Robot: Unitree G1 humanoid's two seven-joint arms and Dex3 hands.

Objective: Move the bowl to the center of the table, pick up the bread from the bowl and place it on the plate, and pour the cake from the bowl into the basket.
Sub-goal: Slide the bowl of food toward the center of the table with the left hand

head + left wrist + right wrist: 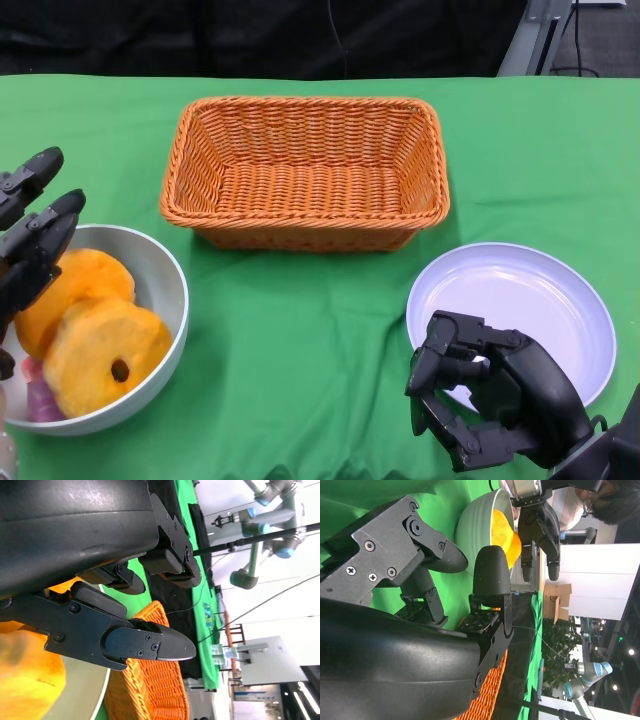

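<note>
At the table's near left, the left hand (30, 245) hovers with fingers spread and empty over the far rim of the bowl (165, 275), which holds the bread (100, 350). It should grip the rim firmly and slide the bowl level toward the centre, short of the basket (305, 170). The right hand (490, 400), loosely curled and empty, waits at the plate (530, 295).

Grey bowl (165, 290) at the table's near left corner holds two orange breads (100, 350). Empty orange basket (305, 170) centre-far; white plate (540, 300) near right.
</note>
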